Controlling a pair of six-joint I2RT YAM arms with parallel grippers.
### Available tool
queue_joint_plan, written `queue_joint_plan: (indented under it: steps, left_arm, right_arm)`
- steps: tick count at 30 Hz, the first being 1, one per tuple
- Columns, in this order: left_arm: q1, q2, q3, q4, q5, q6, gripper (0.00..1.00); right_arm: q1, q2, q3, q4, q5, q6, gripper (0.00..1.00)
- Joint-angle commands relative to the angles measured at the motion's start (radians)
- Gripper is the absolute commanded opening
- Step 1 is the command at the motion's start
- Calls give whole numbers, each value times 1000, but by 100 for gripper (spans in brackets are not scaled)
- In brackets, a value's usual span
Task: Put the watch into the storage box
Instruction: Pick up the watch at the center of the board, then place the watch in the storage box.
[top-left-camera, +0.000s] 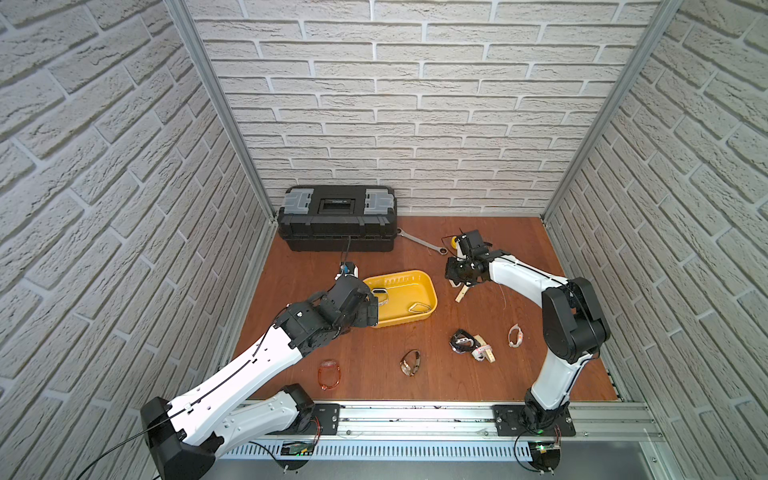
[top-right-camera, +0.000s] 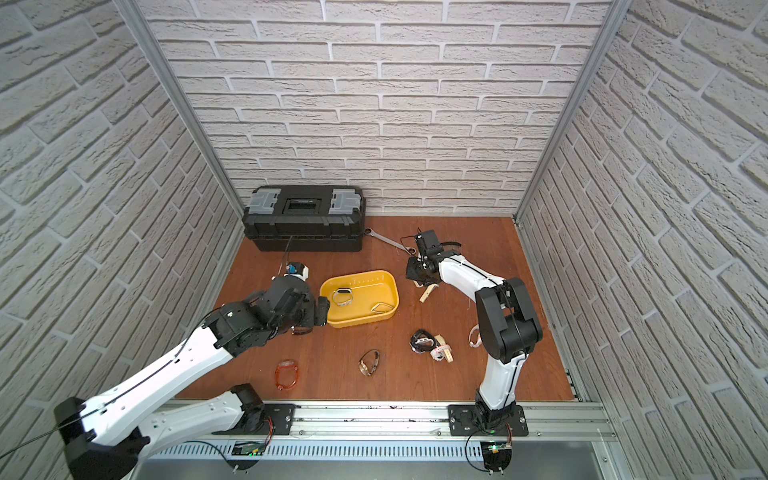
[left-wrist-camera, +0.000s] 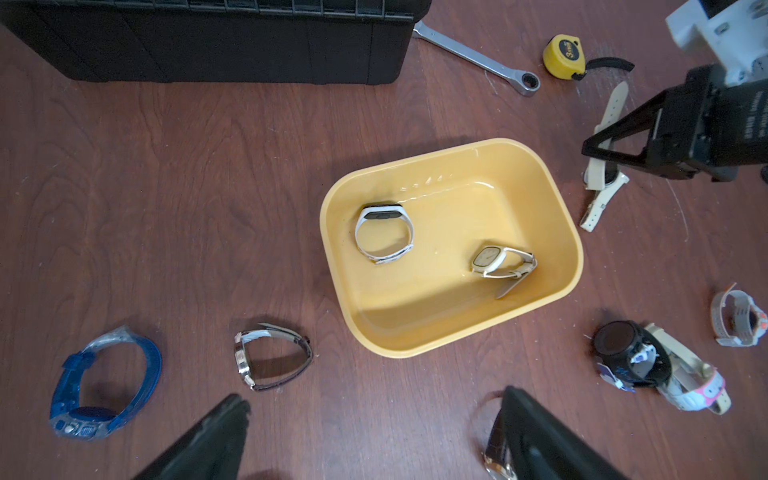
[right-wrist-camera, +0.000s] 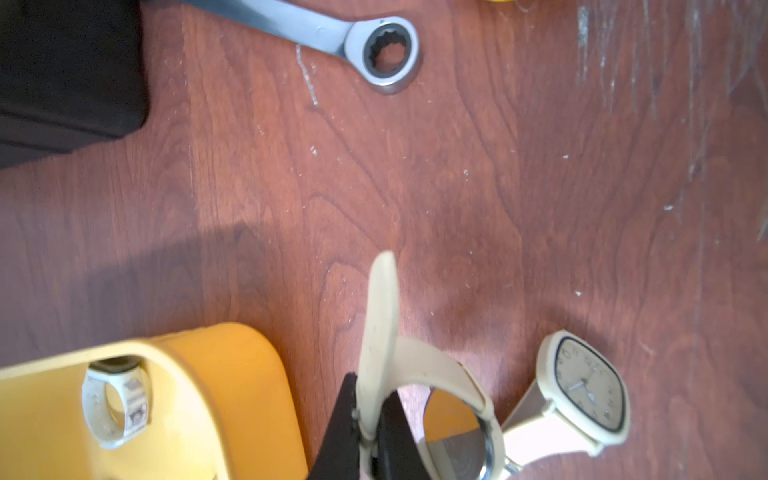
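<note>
The yellow storage box (top-left-camera: 432, 291) (left-wrist-camera: 332, 257) sits mid-table with two pale watches inside, a white-banded one (left-wrist-camera: 384, 232) and a cream one (left-wrist-camera: 498, 259). Just right of the box, my right gripper (right-wrist-camera: 371, 388) (top-left-camera: 458, 286) is shut on the strap of a cream watch (right-wrist-camera: 432, 365), whose shiny round case back faces the wrist camera. A second cream watch (right-wrist-camera: 582, 386) with a square face lies on the table beside it. At the box's left rim, my left gripper (left-wrist-camera: 374, 399) (top-left-camera: 374, 309) hangs open over bare wood with nothing between its fingers.
A black toolbox (top-left-camera: 336, 218) stands at the back left, with a wrench (top-left-camera: 422, 241) and a yellow tape measure (left-wrist-camera: 561, 56) to its right. Several loose watches lie around, among them a blue (left-wrist-camera: 104, 382), a black (top-left-camera: 461, 340) and an orange one (top-left-camera: 329, 374).
</note>
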Motion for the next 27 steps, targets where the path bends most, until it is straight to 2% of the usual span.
queue_joint_plan:
  steps: [1, 7, 12, 21, 27]
  left_arm:
    - [15, -33, -30, -7, -18, -25, 98]
    - [34, -87, -120, 48, -16, -54, 98]
    - [60, -153, -190, 81, -4, -95, 98]
    - [93, -206, -220, 37, 6, -142, 98]
    - [93, -189, -213, 27, 9, -142, 98]
  right_arm:
    - [106, -43, 127, -200, 32, -145, 2]
    - [282, 19, 307, -385, -40, -228, 2]
    - [385, 132, 424, -470, 18, -266, 2]
    - [397, 355, 603, -600, 204, -328, 2]
    - [388, 438, 666, -616, 267, -349, 2]
